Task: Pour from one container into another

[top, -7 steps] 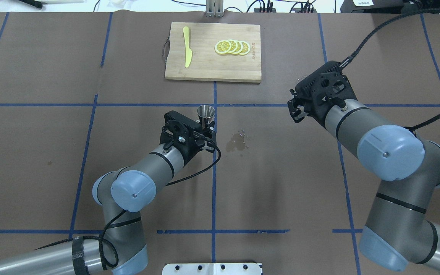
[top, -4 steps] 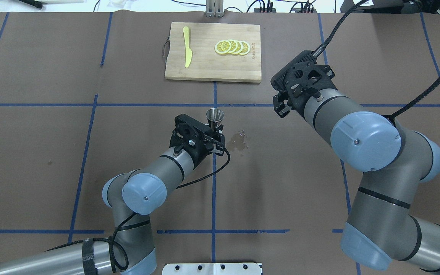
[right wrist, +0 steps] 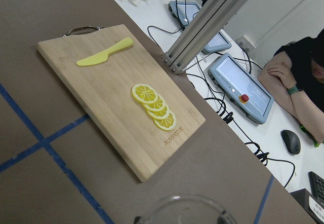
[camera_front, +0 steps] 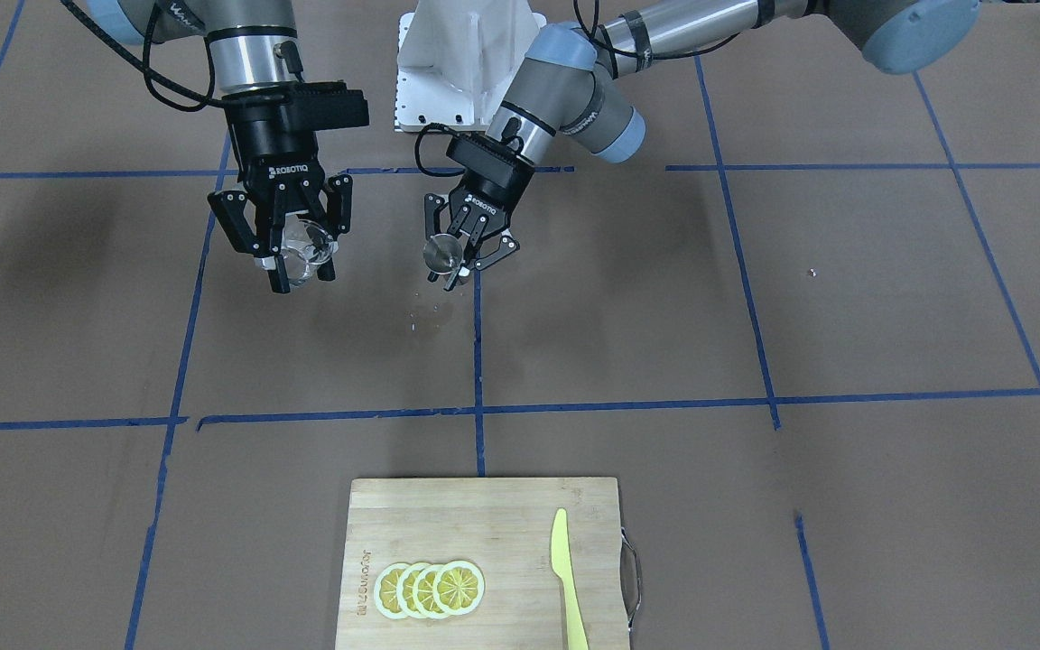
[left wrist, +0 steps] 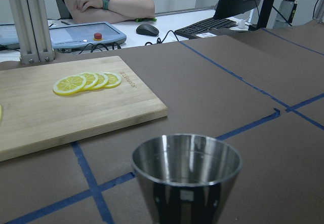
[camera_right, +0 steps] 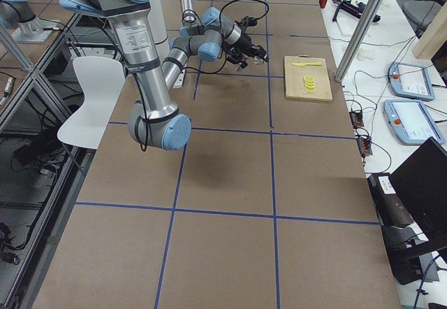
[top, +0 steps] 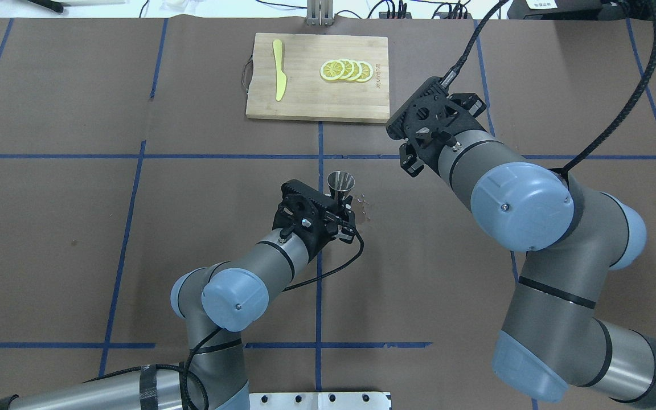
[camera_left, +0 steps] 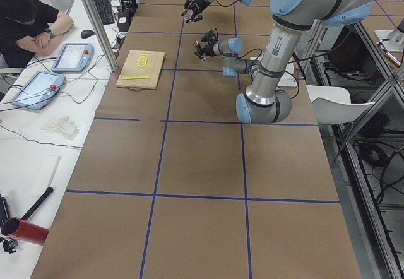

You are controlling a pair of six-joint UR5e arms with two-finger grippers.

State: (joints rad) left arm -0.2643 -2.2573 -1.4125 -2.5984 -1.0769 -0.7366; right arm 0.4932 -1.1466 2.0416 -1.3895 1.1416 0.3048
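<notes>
A small steel measuring cup (top: 340, 182) stands upright above the table's centre, and my left gripper (top: 344, 200) is shut on its base. The left wrist view shows the cup's (left wrist: 187, 178) open mouth close up; I cannot tell whether it holds liquid. A clear glass (camera_front: 305, 246) sits between the fingers of my right gripper (camera_front: 301, 262), which is shut on it and held above the table. Only the glass rim (right wrist: 182, 206) shows in the right wrist view. The two containers hang apart, side by side.
A few spilled drops (top: 364, 206) lie on the brown paper beside the steel cup. A wooden cutting board (top: 305, 99) at the far edge carries lemon slices (top: 346, 70) and a yellow knife (top: 278, 69). Operators' tablets and cables lie beyond the table.
My left gripper has carried the steel cup to the right and slightly nearer the robot. My right arm has swung left toward the centre, nearing the cutting board's corner.
</notes>
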